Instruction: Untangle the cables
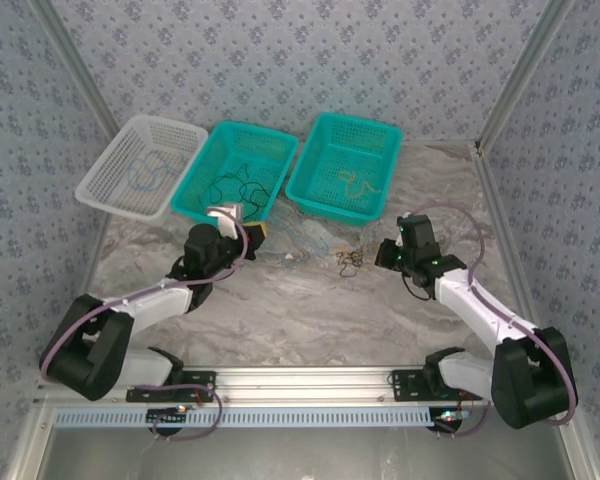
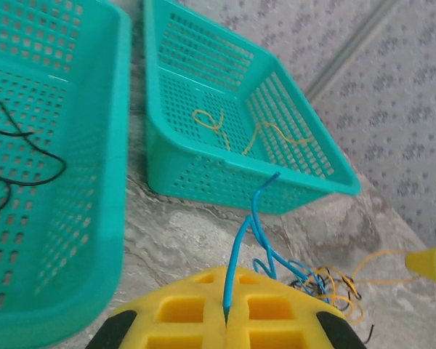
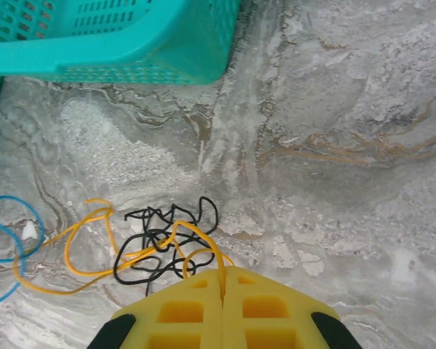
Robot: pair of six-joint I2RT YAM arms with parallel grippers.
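A tangle of black and yellow cables (image 1: 350, 259) lies on the marble table between the arms, and a blue cable (image 1: 302, 240) trails left from it. My left gripper (image 1: 258, 232) is shut on the blue cable (image 2: 241, 243), which rises from the closed yellow pads (image 2: 196, 313) and runs down to the tangle (image 2: 327, 283). My right gripper (image 1: 386, 255) is shut on a yellow cable (image 3: 196, 243) that loops through the black cable knot (image 3: 156, 240) just ahead of its pads (image 3: 261, 309). Part of the blue cable (image 3: 13, 234) lies at the far left.
Three baskets stand at the back: a white one (image 1: 105, 185) holding a blue wire, a teal one (image 1: 202, 170) holding black wire (image 2: 18, 160), and a teal one (image 1: 310, 165) holding yellow wire (image 2: 229, 131). Patterned walls enclose the table.
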